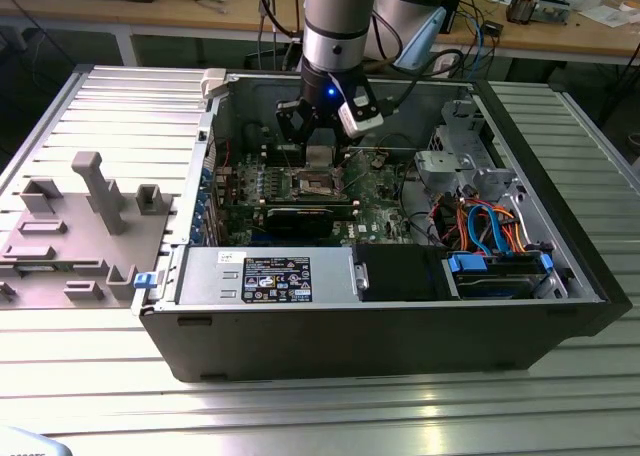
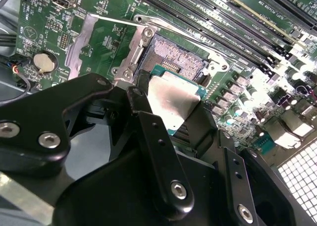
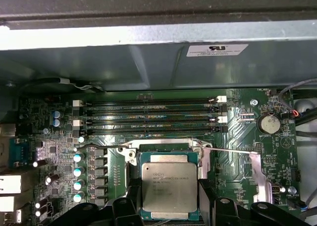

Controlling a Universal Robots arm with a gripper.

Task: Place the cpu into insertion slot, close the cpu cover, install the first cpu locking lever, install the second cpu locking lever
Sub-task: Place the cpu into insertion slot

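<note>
A: Silvery-tan cpu [image 1: 318, 157], exterior view: held over socket [image 1: 318, 184] inside case [image 1: 400, 326]. Not seated, I'd say.
B: Second wrist view?
A: Fingers [image 2: 148, 132] clamp the cpu's edges. Socket bare, cover [image 2: 79, 50] flipped open.
B: First wrist view?
A: Lever [image 3: 233, 151] unlatched. All four steps left. Cpu's near edge just in view; gap to socket unclear.

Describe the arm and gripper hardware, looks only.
The arm is a silver-grey cylinder with a black wrist band and a blue light. The gripper is matte black, its fingers jointed links with silver screws. A white camera module and black cable sit alongside.
</note>
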